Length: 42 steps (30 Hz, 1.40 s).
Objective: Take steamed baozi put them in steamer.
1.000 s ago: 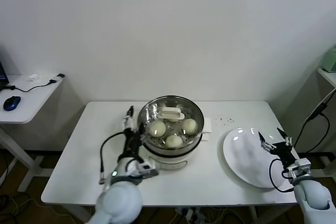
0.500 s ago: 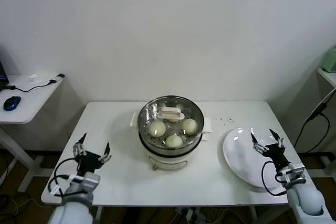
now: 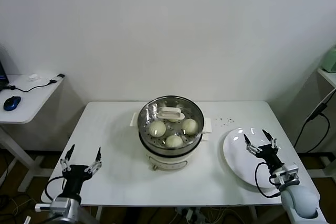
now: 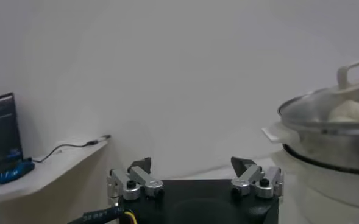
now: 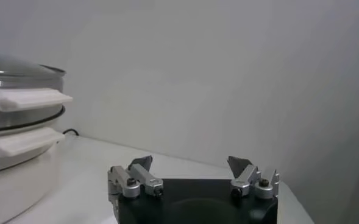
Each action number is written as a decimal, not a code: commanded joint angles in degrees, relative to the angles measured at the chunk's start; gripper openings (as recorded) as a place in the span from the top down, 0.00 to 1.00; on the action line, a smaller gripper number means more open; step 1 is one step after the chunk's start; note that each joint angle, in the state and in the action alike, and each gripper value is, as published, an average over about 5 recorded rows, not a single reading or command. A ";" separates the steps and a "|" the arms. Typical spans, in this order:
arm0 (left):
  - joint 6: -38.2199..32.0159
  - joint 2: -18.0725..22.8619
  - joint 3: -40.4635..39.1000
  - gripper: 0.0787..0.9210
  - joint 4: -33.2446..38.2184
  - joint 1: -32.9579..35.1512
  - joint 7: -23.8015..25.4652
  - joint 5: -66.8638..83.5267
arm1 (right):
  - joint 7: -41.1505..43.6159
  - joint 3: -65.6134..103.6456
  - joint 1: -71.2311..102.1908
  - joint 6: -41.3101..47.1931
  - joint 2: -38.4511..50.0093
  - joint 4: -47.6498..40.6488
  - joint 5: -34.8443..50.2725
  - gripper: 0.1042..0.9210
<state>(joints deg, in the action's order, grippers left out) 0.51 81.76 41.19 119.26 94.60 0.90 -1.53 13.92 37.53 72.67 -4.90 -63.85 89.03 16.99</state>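
Head view, baozi [image 3: 157, 128] in lidded steamer [image 3: 170, 129], left tool [image 3: 81, 158] well apart

The head camera looks down on the whole tabletop [image 3: 115, 129]; both wrist cameras sit low, facing level, sharing the steamer [image 3: 170, 129] from opposite sides.

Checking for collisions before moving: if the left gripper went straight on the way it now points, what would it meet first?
The left gripper, fingers open, points past the steamer at its side. The way looks free up to the back wall, though depth is unclear.
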 commanded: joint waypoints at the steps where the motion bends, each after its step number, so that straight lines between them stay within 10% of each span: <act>1: -8.76 2.65 2.24 0.12 -1.60 3.08 0.72 6.70 | -0.12 0.35 0.51 0.62 -0.40 1.16 0.47 0.12; 42: -5.06 2.01 -0.55 0.12 1.91 3.75 1.36 3.16 | 1.09 4.05 2.86 0.65 -2.79 1.56 1.17 0.12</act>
<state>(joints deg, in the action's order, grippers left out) -5.14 83.83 40.76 120.35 98.08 2.01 1.88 14.84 41.24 75.24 -4.24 -66.21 90.45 17.96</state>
